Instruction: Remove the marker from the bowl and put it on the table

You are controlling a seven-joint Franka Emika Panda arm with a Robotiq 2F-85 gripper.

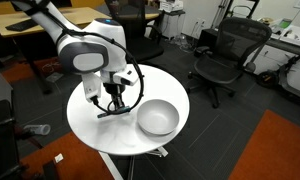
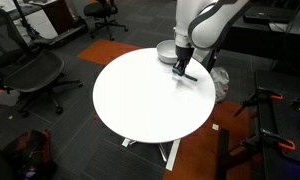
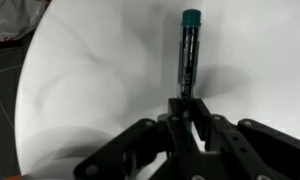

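White jointed robot arm [image 1: 88,52] is brought in from the upper left in an exterior view. The wrist is bent down and the black two-finger gripper [image 1: 114,100] is aimed at the round white tabletop [image 1: 95,128]. In the opposite exterior view the arm [image 2: 205,20] is dropped in from the top edge, and the gripper [image 2: 181,68] is held low over the far side of the tabletop [image 2: 150,100].

Pincer state, from the wrist view: the jaws are pressed in on the near end of the slim dark marker with a teal cap [image 3: 189,55]. The gripper [image 3: 186,106] is seen at the bottom of the view, and the marker is pointed straight away from it. The marker is outside the bowl, over bare tabletop [image 3: 90,70], with its shadow cast alongside. Contact between marker and tabletop cannot be told.

The shallow round light-grey bowl [image 1: 160,126] is set upright on the tabletop just beside the gripper, apart from it. In the exterior view from the other side it [image 2: 165,50] is seen behind the gripper.

Room:
- Dark grey carpet is laid around the table.
- A rust-orange floor patch [image 1: 282,150] is seen.
- Black mesh office chairs [image 1: 225,55] are parked well apart from the table.
- A rectangular wooden desk [image 1: 50,18] is placed behind the arm.
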